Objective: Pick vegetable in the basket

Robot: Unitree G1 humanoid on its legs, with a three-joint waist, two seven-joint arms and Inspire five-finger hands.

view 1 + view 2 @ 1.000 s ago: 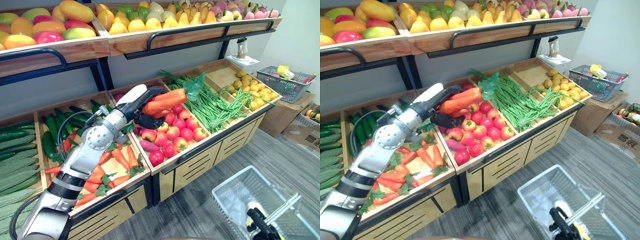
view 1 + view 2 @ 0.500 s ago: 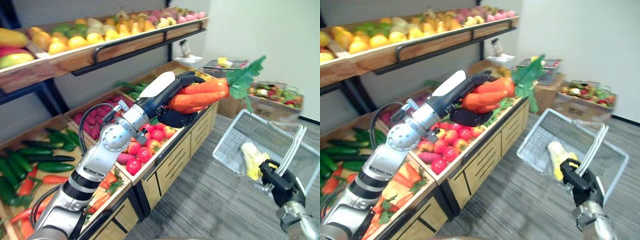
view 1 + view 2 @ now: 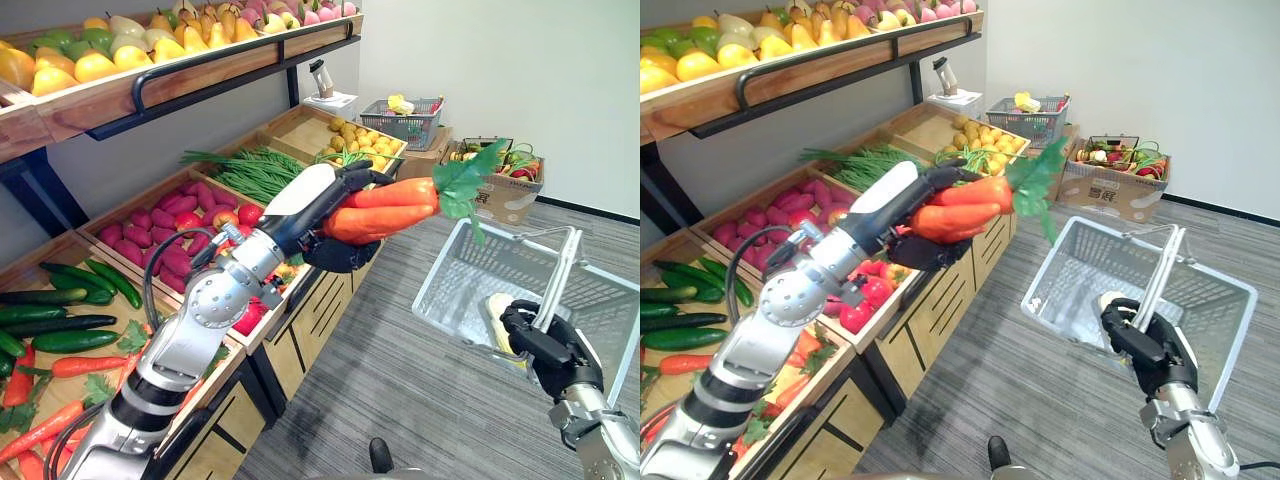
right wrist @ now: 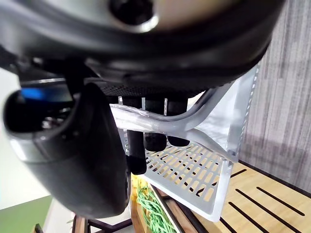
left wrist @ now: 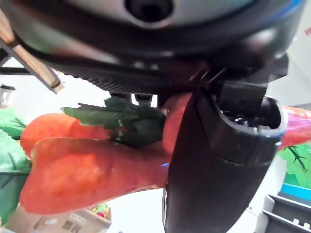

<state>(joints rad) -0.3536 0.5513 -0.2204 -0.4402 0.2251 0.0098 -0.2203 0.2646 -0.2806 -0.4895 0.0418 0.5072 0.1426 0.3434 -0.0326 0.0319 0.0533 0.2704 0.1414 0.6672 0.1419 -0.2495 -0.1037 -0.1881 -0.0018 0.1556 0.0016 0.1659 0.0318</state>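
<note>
My left hand (image 3: 338,222) is shut on a bunch of orange carrots (image 3: 385,205) with green leafy tops, held out in the air past the front of the stand. The carrot leaves (image 3: 470,175) hang by the far left corner of a grey plastic basket (image 3: 462,275). My right hand (image 3: 545,352) is shut on the basket's handle (image 3: 556,285) and holds the basket up above the floor. A pale yellow item (image 3: 497,310) lies inside it. The left wrist view shows the carrots (image 5: 87,167) pressed under my thumb (image 5: 218,160). In the right wrist view my fingers curl round the handle (image 4: 160,124).
The wooden produce stand (image 3: 330,290) runs along the left with cucumbers (image 3: 60,300), red produce (image 3: 170,235), green beans (image 3: 250,170) and yellow fruit (image 3: 365,135); a fruit shelf (image 3: 150,60) is above. Boxes and small baskets (image 3: 500,175) stand by the far wall. Grey floor lies ahead.
The camera has swung right. My left hand has carried the carrots from over the red produce bin out past the stand, up to the basket; the right hand has raised the basket.
</note>
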